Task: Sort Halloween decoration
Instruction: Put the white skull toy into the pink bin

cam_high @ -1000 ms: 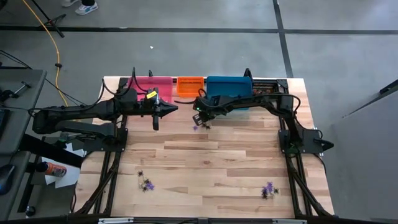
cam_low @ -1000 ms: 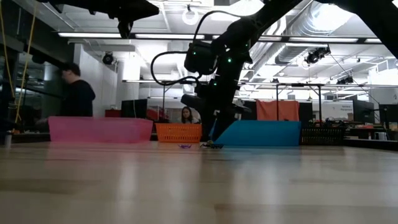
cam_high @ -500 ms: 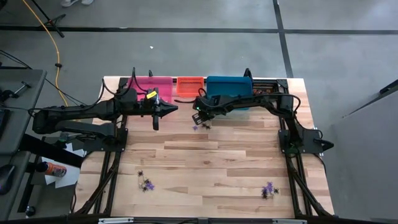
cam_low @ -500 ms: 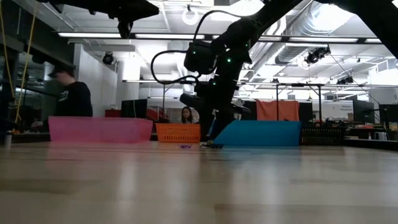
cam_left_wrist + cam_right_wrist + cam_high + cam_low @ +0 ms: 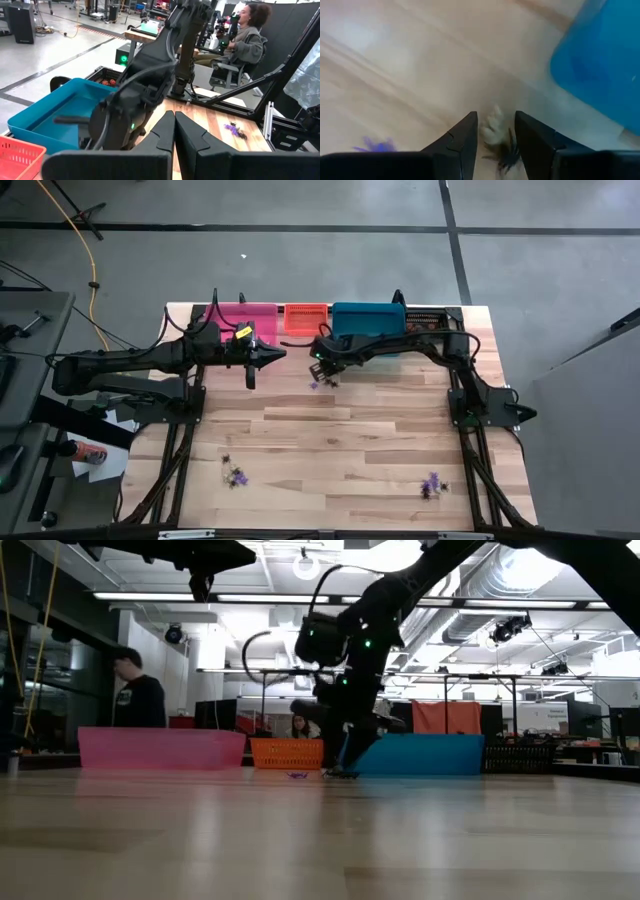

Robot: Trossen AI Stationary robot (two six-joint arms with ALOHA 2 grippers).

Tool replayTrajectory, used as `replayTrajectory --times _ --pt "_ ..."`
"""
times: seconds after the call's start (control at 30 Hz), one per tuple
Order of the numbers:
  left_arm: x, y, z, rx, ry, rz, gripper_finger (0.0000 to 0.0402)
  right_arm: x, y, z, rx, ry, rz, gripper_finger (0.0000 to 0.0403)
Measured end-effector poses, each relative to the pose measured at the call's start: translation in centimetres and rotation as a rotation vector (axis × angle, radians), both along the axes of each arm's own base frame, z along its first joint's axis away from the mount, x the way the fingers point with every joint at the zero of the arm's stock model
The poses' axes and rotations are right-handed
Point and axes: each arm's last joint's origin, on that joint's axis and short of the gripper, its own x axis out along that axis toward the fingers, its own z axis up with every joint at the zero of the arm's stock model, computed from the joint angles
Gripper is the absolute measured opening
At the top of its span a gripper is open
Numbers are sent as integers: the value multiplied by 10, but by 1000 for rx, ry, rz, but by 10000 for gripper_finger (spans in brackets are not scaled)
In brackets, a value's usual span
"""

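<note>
On the pale wooden surface [image 5: 340, 440], the right gripper [image 5: 495, 131] straddles a tiny whitish trinket [image 5: 493, 129], fingers spread for pinching; the left gripper [image 5: 174, 131], pressed together, waits above.

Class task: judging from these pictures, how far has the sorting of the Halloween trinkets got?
Done: orange-red trinkets in the black basket. In hand: right gripper, open, straddles a pale trinket beside the blue bin. Left gripper, shut, waits above the table. Left: trinket clusters and at the near edge.
</note>
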Motion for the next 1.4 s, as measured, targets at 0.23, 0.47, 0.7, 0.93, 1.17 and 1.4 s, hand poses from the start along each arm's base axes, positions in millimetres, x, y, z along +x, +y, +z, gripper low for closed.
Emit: replayTrajectory --times 0.23,0.47,0.7,0.93,1.17,1.4 --pt "0 0 0 0 0 0 0 4 2 -9 23 -7 -24 126" --pt "0 0 -2 -5 26 1 0 3 2 -10 27 -1 -24 126" --pt "0 0 -3 -6 28 1 0 1 3 -11 38 22 -18 126" --pt "0 0 -3 -6 28 2 0 0 4 -12 39 40 8 126" --pt "0 0 -3 -6 28 3 0 -1 4 -12 42 50 9 104" --pt "0 0 -3 -6 28 3 0 -1 4 -13 42 57 8 35"
